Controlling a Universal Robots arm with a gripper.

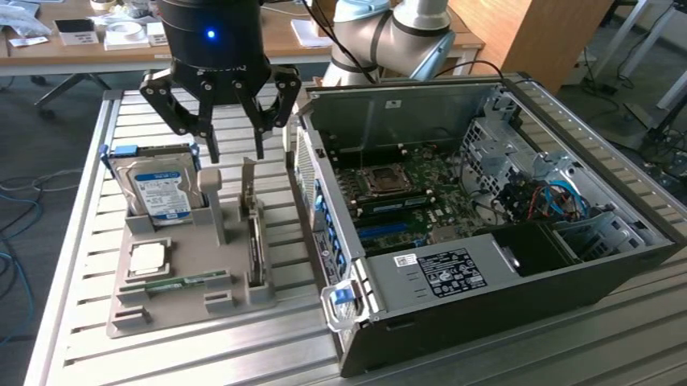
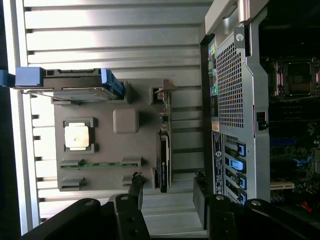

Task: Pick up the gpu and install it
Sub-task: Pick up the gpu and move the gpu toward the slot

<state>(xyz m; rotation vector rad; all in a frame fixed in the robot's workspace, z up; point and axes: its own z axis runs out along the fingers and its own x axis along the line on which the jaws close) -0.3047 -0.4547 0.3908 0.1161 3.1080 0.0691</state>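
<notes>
One wide-open, empty gripper [image 1: 236,153] is hovering above the upright gpu [image 1: 254,241], the pick-up seemingly calling for a descent astride it.

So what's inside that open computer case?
A green motherboard with its processor socket, blue slots, cables and a grey power supply. Whatever lies beneath that supply is covered.

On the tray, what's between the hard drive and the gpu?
A grey upright post stands between the hard drive and the gpu, seen in the exterior view.
</notes>
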